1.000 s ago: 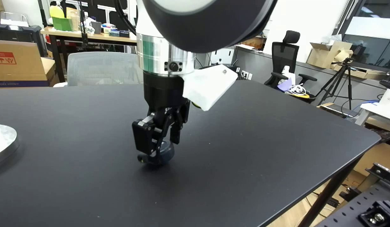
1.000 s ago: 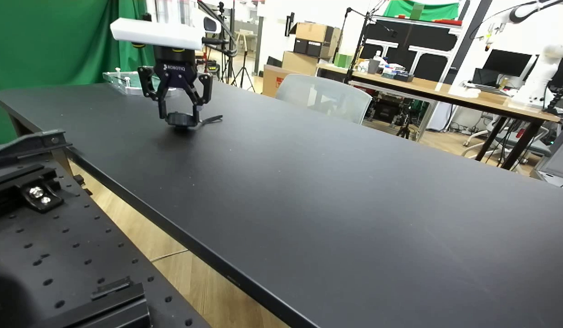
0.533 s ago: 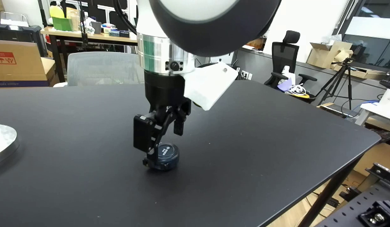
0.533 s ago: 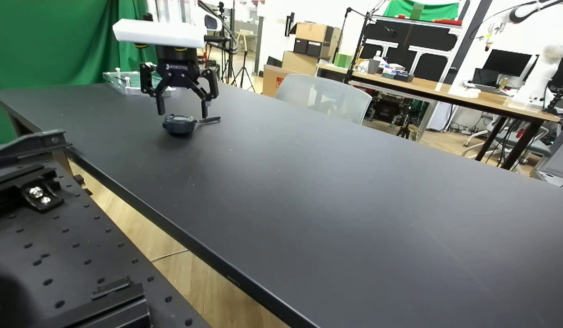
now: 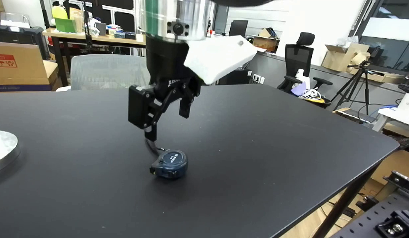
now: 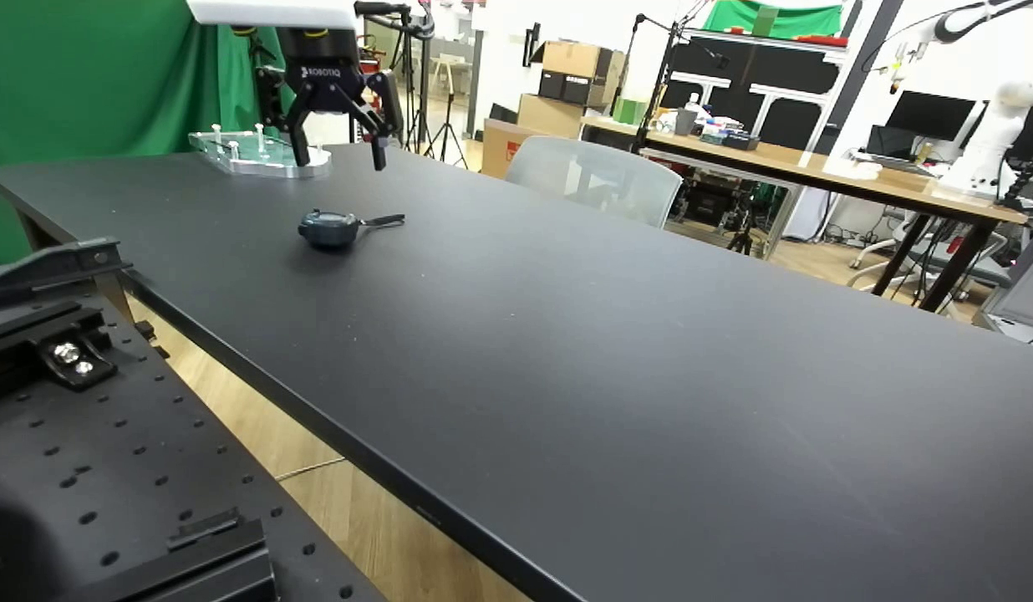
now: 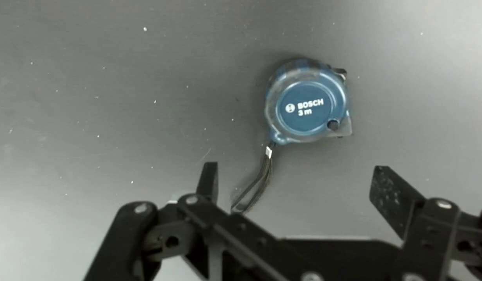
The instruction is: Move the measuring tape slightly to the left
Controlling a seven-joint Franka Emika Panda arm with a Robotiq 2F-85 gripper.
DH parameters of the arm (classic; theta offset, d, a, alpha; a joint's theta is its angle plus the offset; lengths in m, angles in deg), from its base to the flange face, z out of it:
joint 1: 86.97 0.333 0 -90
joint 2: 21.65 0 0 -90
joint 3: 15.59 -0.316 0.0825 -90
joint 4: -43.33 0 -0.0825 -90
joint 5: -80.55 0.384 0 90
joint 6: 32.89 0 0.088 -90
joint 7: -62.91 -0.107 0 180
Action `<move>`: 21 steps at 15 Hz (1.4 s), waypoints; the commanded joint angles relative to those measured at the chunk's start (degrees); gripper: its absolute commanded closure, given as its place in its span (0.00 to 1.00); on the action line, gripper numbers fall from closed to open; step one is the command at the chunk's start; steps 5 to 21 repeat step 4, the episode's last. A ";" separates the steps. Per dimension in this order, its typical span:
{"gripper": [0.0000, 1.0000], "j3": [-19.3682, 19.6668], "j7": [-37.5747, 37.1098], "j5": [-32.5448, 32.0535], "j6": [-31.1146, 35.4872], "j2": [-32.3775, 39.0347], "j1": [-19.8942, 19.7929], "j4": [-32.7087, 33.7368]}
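The measuring tape [image 7: 305,107], a round blue case lettered BOSCH 3 m, lies flat on the dark table in all the views. Its black wrist strap [image 7: 260,183] trails from one corner, reaching beneath the fingers in the wrist view. In both exterior views my gripper [image 5: 167,123] [image 6: 339,160] hangs above the table and clear of the measuring tape [image 5: 172,163] [image 6: 328,230]. Between the wide-apart fingers of the gripper [image 7: 296,173] there is nothing held. The case sits ahead of the fingertips in the wrist view.
A white round object with a metallic rim [image 5: 11,158] stands at the left border of an exterior view. At the table's far end lies a clear plate with white pegs [image 6: 262,159]. A grey mesh chair [image 5: 108,71] backs onto the table. A perforated black base [image 6: 157,451] adjoins its near edge.
A second ago the fingers were closed around the measuring tape. They have since spread and let it go, and the gripper has risen well above it. The tape came down onto the table and lies still.
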State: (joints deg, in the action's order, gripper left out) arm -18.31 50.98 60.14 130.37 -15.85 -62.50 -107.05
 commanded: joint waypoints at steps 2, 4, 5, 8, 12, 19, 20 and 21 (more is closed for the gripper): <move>0.00 0.32 -4.98 -2.07 -0.75 -8.85 0.44 -4.48; 0.00 0.13 -5.85 -2.33 -0.99 -11.08 0.03 -5.28; 0.00 0.13 -5.85 -2.33 -0.99 -11.08 0.03 -5.28; 0.00 0.13 -5.85 -2.33 -0.99 -11.08 0.03 -5.28; 0.00 0.13 -5.85 -2.33 -0.99 -11.08 0.03 -5.28; 0.00 0.13 -5.85 -2.33 -0.99 -11.08 0.03 -5.28; 0.00 0.13 -5.85 -2.33 -0.99 -11.08 0.03 -5.28; 0.00 0.13 -5.85 -2.33 -0.99 -11.08 0.03 -5.28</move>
